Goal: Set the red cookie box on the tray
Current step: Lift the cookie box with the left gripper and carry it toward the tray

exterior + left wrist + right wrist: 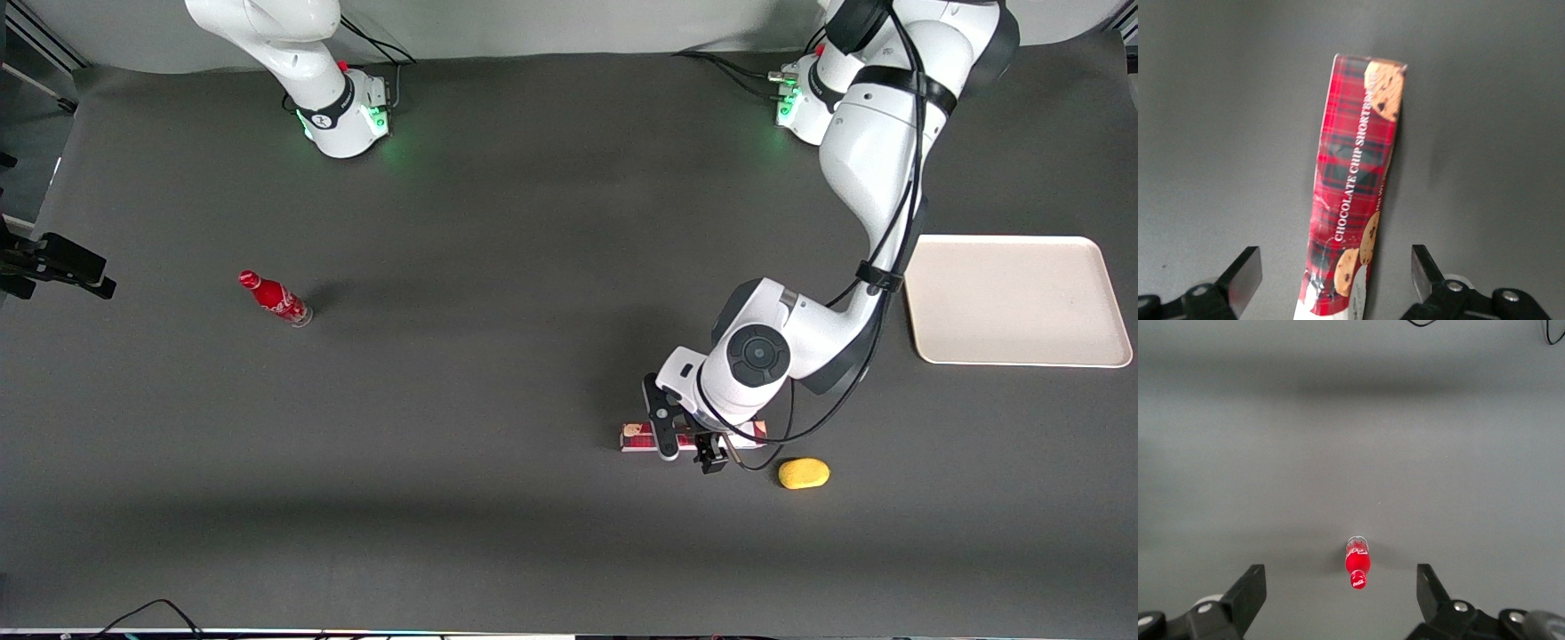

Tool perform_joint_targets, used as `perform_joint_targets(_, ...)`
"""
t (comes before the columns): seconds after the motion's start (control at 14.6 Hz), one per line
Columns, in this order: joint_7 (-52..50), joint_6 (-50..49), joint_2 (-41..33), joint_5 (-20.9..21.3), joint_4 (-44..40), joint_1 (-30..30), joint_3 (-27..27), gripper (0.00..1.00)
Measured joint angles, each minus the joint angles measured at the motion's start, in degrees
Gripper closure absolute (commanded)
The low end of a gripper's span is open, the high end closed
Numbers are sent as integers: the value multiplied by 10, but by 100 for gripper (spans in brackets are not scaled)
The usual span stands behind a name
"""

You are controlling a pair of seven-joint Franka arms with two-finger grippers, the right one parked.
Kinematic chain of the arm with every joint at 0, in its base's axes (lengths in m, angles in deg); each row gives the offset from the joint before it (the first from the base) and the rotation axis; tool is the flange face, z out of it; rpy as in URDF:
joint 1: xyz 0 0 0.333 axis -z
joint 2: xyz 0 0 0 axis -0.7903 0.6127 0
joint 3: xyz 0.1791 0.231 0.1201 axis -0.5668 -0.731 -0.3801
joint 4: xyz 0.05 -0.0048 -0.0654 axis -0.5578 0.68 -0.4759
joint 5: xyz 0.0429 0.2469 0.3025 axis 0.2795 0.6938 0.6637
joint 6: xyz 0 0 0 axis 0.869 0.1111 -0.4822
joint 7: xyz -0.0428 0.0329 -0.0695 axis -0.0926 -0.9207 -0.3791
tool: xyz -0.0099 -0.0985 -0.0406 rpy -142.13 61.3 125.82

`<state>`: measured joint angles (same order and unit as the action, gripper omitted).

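Note:
The red cookie box [637, 436] lies flat on the dark table, mostly hidden under the left arm's wrist in the front view. In the left wrist view the red cookie box [1355, 180] shows as a long dark-red plaid box with cookie pictures and a white end. My left gripper [1337, 275] is open, just above the box, with one finger on each side of its white end and not touching it. In the front view the left gripper [685, 444] hangs over the box. The cream-white tray [1013, 300] lies toward the working arm's end of the table, farther from the camera than the box.
A yellow oval object [804, 473] lies on the table beside the box. A small red bottle [275, 298] stands toward the parked arm's end of the table; it also shows in the right wrist view [1357, 563].

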<state>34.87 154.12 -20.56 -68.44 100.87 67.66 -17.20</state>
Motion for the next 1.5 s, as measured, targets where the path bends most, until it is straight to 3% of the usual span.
perform_joint_targets(0.27,0,35,21,0,0,9,-18,0)
perform_joint_targets(0.34,-1,41,26,0,0,10,-21,5)
perform_joint_targets(0.41,-3,43,31,0,0,11,-22,16)
perform_joint_targets(0.48,-6,44,34,0,0,11,-23,34)
perform_joint_targets(0.61,-9,44,36,0,0,12,-23,93)
perform_joint_targets(0.68,-11,45,36,0,0,12,-23,100)
perform_joint_targets(1.23,-33,45,33,0,0,12,-25,100)
perform_joint_targets(1.5,-104,39,5,-1,2,11,-28,100)
